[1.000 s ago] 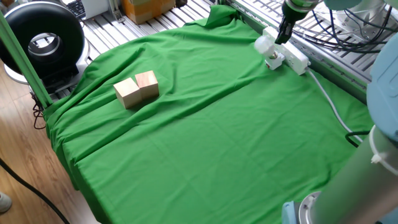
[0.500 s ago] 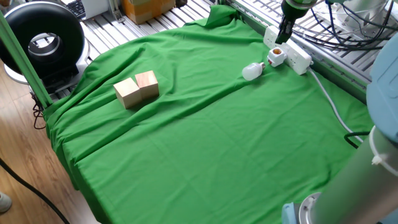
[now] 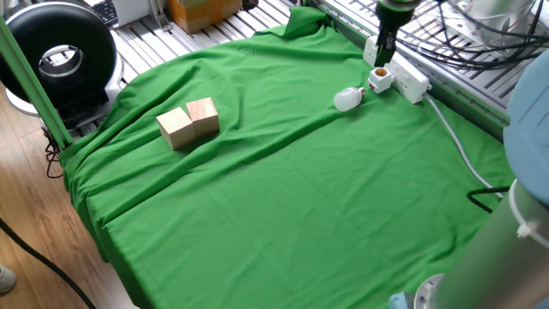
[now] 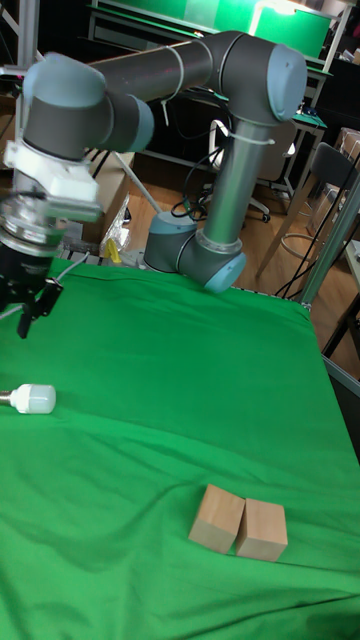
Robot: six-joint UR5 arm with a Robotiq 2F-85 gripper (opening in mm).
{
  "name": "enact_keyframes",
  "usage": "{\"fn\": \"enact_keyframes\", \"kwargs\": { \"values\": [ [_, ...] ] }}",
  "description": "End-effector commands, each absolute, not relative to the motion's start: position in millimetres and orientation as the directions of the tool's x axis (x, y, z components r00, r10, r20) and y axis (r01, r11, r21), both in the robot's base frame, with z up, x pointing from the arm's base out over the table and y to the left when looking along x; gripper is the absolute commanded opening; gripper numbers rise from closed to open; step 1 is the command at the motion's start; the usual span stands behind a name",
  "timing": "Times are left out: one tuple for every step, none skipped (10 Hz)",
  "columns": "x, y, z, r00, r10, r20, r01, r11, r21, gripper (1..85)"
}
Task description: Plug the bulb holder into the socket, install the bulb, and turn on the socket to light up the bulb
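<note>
Your gripper (image 3: 384, 58) hung above the far end of the power strip (image 3: 403, 77), its fingers drawn close together with nothing between them. The bulb holder (image 3: 381, 80) sat plugged into the strip, its orange-brown opening facing up and empty. You had the bulb (image 3: 347, 99) lying on its side on the green cloth (image 3: 283, 189) just beside the strip (screw base pointing toward the holder, not touching it as far as the fixed view showed). In the tall view the bulb (image 4: 30, 399) lay below the gripper (image 4: 32, 305), apart from it. Two wooden blocks (image 3: 189, 122) stood side by side, touching, well apart from the strip.
</note>
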State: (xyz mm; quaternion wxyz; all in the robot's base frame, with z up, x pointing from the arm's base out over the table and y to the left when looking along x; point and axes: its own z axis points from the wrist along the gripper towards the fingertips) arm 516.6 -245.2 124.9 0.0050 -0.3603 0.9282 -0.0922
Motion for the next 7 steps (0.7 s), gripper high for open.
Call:
{"fn": "enact_keyframes", "kwargs": {
  "values": [
    [514.4, -220.5, 117.1, -0.627, -0.751, 0.207, -0.779, 0.611, -0.141, 55.0],
    [517.9, -212.9, 118.8, -0.622, -0.746, 0.240, -0.783, 0.603, -0.154, 55.0],
    [523.2, -200.0, 116.7, -0.596, -0.761, 0.256, -0.802, 0.581, -0.137, 54.7],
    [531.2, -187.8, 110.5, -0.558, -0.789, 0.257, -0.828, 0.547, -0.120, 54.7],
    [538.6, -175.8, 100.3, -0.514, -0.820, 0.251, -0.857, 0.505, -0.104, 54.7],
    [538.8, -169.9, 92.7, -0.476, -0.840, 0.262, -0.878, 0.471, -0.085, 54.7],
    [539.8, -175.3, 88.3, -0.435, -0.849, 0.301, -0.899, 0.429, -0.087, 54.7]
  ]
}}
